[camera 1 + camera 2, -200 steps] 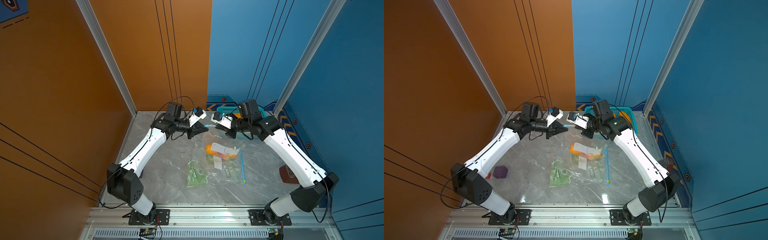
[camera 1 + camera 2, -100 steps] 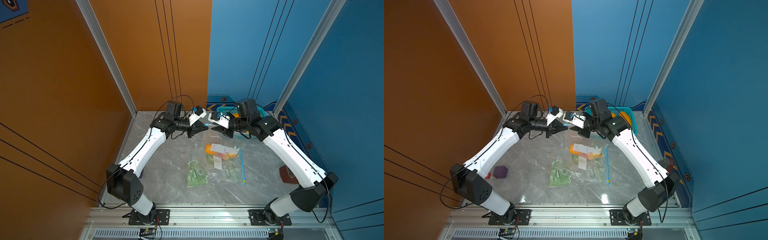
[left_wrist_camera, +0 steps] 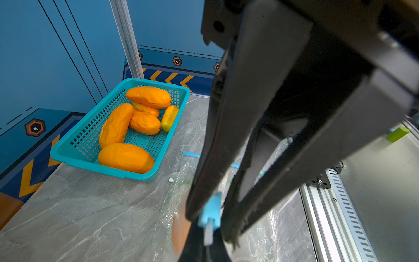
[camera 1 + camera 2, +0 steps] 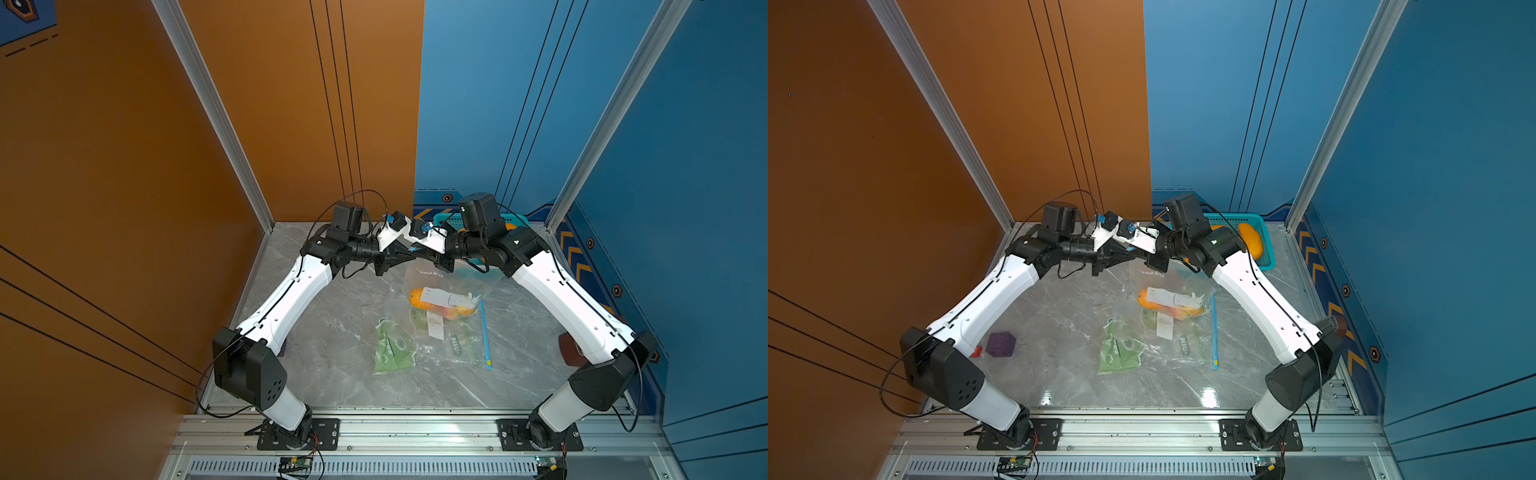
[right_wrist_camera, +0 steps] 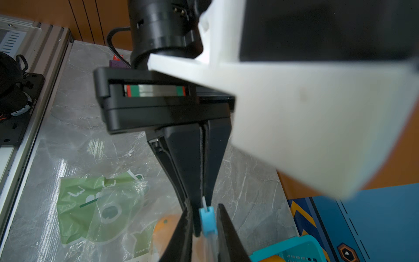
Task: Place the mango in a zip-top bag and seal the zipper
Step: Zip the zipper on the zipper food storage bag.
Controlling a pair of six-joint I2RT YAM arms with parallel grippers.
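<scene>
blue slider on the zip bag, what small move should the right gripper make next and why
Probably close the right gripper on the blue slider: its fingers flank it with slim gaps, not pinching yet. The left gripper is shut on the bag edge right beside it, anchoring that end, and the mango is inside.

White arms [image 4: 291, 299], black joints [image 4: 253, 374], black cables [image 4: 365, 192]

Grey marble tabletop [image 4: 1067, 332] with a teal basket [image 3: 88, 133], a flat zip-top bag [image 4: 1187, 345], a green-printed bag [image 4: 1119, 351], a purple cube [image 4: 1000, 344].
</scene>
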